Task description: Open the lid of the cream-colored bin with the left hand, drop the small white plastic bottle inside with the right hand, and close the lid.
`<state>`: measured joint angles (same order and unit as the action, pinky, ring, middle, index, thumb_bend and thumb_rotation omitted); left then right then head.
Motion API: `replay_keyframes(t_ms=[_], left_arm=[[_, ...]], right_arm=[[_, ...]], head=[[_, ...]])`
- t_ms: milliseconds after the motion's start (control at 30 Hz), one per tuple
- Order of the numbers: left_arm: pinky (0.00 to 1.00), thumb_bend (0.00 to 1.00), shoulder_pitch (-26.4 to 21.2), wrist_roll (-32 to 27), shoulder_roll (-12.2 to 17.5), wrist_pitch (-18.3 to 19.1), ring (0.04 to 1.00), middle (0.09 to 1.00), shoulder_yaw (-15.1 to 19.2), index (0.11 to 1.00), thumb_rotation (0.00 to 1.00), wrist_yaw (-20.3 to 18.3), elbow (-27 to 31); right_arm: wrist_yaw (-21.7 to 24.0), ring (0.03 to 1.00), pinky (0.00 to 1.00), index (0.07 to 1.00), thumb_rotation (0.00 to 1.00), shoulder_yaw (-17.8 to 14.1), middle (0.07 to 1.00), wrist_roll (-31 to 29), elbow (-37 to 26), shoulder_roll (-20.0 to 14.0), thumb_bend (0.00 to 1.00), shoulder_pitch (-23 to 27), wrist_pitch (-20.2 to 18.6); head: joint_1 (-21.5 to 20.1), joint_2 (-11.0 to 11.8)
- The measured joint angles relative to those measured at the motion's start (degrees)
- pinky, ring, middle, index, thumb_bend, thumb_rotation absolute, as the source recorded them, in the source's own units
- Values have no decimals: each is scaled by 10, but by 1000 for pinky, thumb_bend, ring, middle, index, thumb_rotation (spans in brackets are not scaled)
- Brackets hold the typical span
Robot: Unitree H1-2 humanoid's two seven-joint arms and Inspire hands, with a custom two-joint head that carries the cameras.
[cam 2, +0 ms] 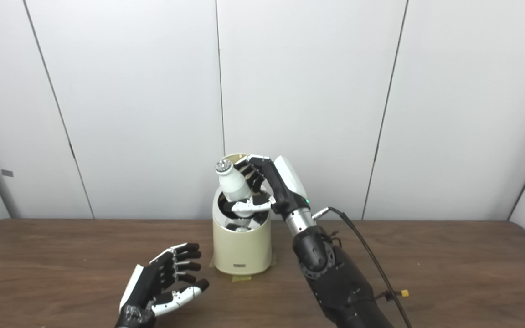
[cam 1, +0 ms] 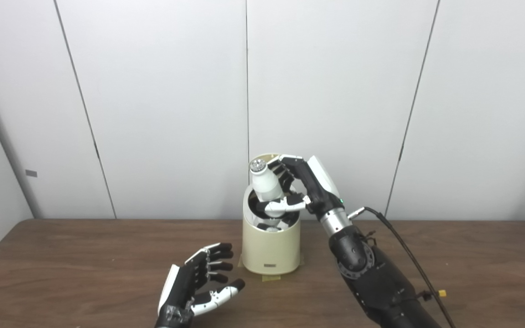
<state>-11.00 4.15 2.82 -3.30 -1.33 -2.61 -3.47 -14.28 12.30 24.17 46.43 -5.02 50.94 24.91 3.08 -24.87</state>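
Note:
The cream-colored bin [cam 1: 271, 248] stands on the brown table [cam 1: 62, 255] near the back wall, its lid [cam 1: 267, 157] tipped up behind the opening. My right hand [cam 1: 301, 184] is shut on the small white plastic bottle [cam 1: 265, 182], held upright with its silver cap on top, directly over the bin's mouth. The bottle's base hangs just at the rim. My left hand [cam 1: 198, 284] hovers open, fingers spread, low over the table to the left front of the bin and apart from it.
A black cable [cam 1: 408, 255] runs from the right wrist down past the forearm to the table's right side. White wall panels stand close behind the bin. Yellow tape [cam 1: 271, 276] shows under the bin's base.

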Motion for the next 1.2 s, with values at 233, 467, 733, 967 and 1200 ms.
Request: replay_keyframes(t_ms=[233, 467, 733, 967, 1200], left_arm=[[616, 646, 0, 0, 1, 0, 685, 744, 0, 762, 3, 0, 0], [614, 651, 0, 0, 1, 0, 679, 748, 0, 764, 7, -1, 0], [618, 651, 0, 0, 1, 1, 681, 747, 0, 764, 13, -2, 0], [621, 650, 0, 0, 1, 3, 683, 747, 0, 763, 6, -3, 0], [620, 652, 0, 0, 3, 3, 686, 750, 0, 761, 13, -4, 0]], right_arm=[[47, 601, 422, 653, 0, 9, 758, -3, 7, -18, 462, 3, 5], [76, 636, 434, 678, 0, 9, 787, -2, -5, -23, 456, 2, 4], [94, 623, 454, 681, 0, 9, 751, 0, -24, -33, 763, -4, 1], [103, 620, 465, 684, 0, 4, 743, -3, -48, -35, 760, -16, -2], [89, 450, 339, 615, 0, -26, 616, -20, -120, -35, 782, -54, 0]], head=[[-2, -3], [-2, -4], [-2, -6], [-2, -8], [-2, -8]])
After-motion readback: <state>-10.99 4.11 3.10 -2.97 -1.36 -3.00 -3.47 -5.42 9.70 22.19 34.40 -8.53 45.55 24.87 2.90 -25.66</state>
